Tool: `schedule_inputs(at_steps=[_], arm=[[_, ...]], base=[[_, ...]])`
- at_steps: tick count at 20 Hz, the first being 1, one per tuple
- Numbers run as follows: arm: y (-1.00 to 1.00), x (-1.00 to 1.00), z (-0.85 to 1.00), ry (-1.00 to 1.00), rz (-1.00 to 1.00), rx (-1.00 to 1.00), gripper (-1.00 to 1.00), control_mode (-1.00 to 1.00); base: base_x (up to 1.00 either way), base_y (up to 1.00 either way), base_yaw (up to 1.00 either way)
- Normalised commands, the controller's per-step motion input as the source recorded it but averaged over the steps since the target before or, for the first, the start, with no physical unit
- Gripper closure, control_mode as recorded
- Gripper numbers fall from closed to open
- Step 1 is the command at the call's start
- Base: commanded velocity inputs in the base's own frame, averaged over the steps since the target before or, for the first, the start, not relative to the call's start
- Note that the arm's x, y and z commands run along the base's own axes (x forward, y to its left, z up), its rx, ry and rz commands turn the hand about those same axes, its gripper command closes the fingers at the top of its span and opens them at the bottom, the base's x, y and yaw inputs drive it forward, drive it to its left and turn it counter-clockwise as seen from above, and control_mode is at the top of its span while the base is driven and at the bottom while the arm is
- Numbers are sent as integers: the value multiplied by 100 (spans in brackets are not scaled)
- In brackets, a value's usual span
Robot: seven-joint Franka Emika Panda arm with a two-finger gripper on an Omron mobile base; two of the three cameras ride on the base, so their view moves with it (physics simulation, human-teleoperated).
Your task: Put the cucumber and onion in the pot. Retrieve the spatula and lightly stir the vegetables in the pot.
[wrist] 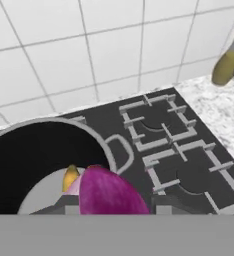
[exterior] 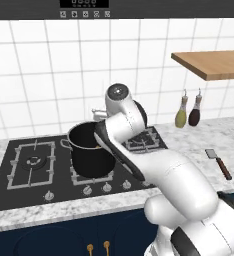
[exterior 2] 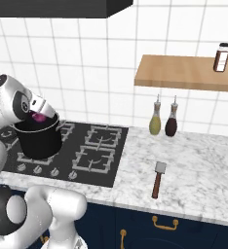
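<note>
White wall tiles back a marble tabletop [exterior 2: 194, 170] with a black hob [exterior 2: 94, 148] set into its left part. Your pot [exterior: 91, 150] stands on the middle burner of that hob. Your claw [wrist: 109, 202] hangs over the pot's mouth with the purple onion [wrist: 106, 192] between its tips, partly closed around it; in the right base view the onion [exterior 2: 38, 116] shows just above the rim, so you have it held and not yet let go.

Something yellowish-green [wrist: 70, 177] lies on the pot's floor beside the onion in the hand view. It may be the cucumber, though too little shows for you to be sure. If so, the first vegetable is in and the second is about to follow.

Left for you, as I judge it: drop the onion, then fetch the spatula [exterior 2: 158, 179], which lies on the tabletop well to the right of the hob, near the front edge, and stir lightly. Two bottles [exterior 2: 163, 121] stand by the wall behind it.
</note>
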Motion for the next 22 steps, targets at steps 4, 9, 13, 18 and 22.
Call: schedule_inputs(at_steps=[4,9,13,18,22], arm=[[56,38,-46,15,0,-3,100,-100],[46,52,-52,13,0,0,100,-100],[35,29,-49,5,0,-1,100,-100],[9,2,-45,0,0,0,100,-100],[0,20,-50,0,0,0,-100,-100]], base=[[0,0,0],[0,0,0],[0,0,0],[0,0,0],[0,0,0]])
